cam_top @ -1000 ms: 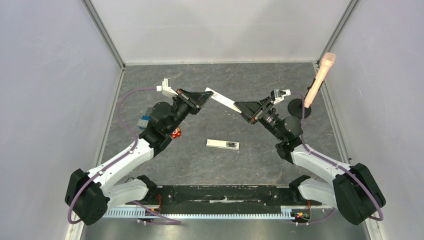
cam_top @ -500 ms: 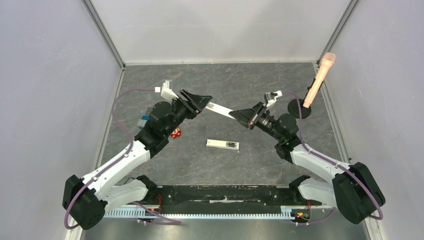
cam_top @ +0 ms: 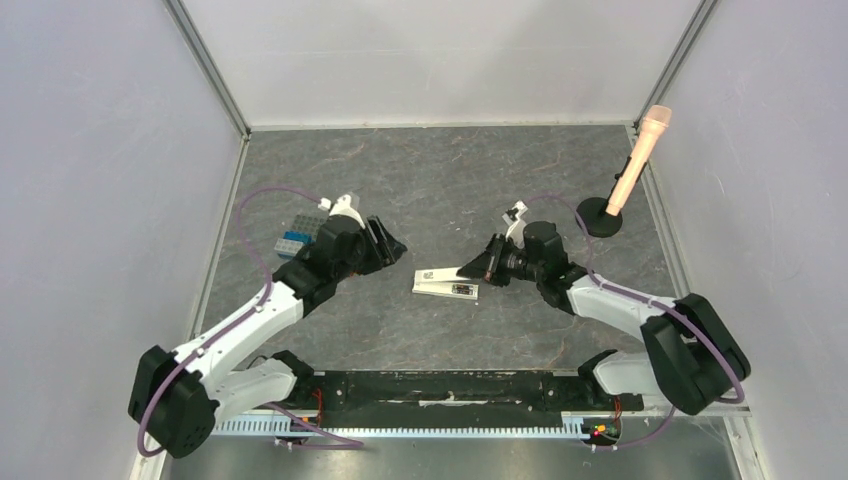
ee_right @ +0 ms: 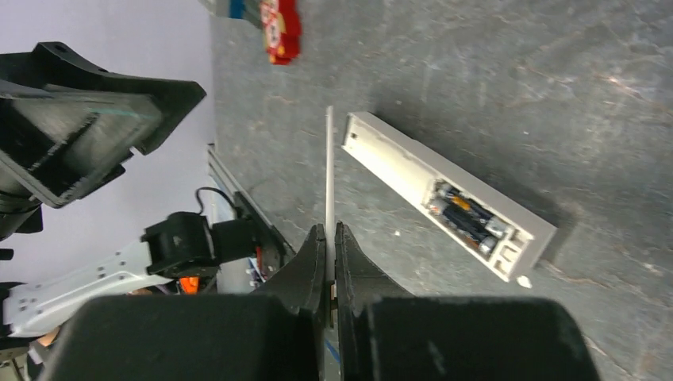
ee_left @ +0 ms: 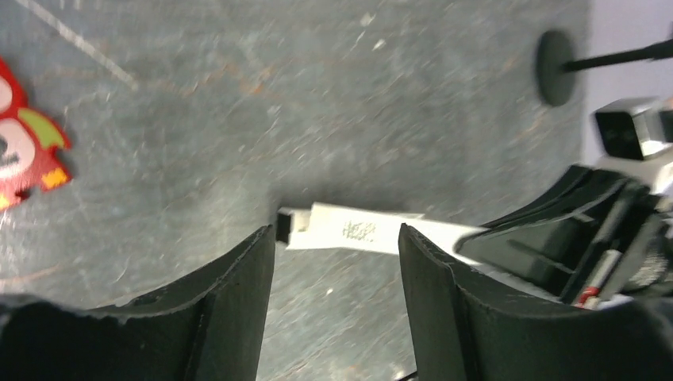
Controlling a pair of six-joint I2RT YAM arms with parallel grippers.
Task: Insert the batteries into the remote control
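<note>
Remote control (ee_right: pixel 401 168) lying flat on the table (cam_top: pixel 450 180), on the near side of the right pincer (ee_right: pixel 329 234) and just beside its tips. Its compartment faces up, uncovered, and the batteries (ee_right: pixel 467 216) lie inside it, at the end closest to that pincer. The right pincer is pressed together on a thin white cover panel (ee_right: pixel 328 175), which is seen edge-on from the wrist and juts straight ahead of the fingertips, over the remote's other end; contact between the two cannot be judged. The left pincer (ee_left: pixel 337 238) faces the panel's free end with fingers spread, holding nothing. Beyond the left pincer's outer side are a red owl toy (ee_left: pixel 24 151) and a grey studded plate (cam_top: pixel 300 232). Farthest back, behind the right pincer's wrist, is a pink microphone (cam_top: pixel 640 150) on a black base.
</note>
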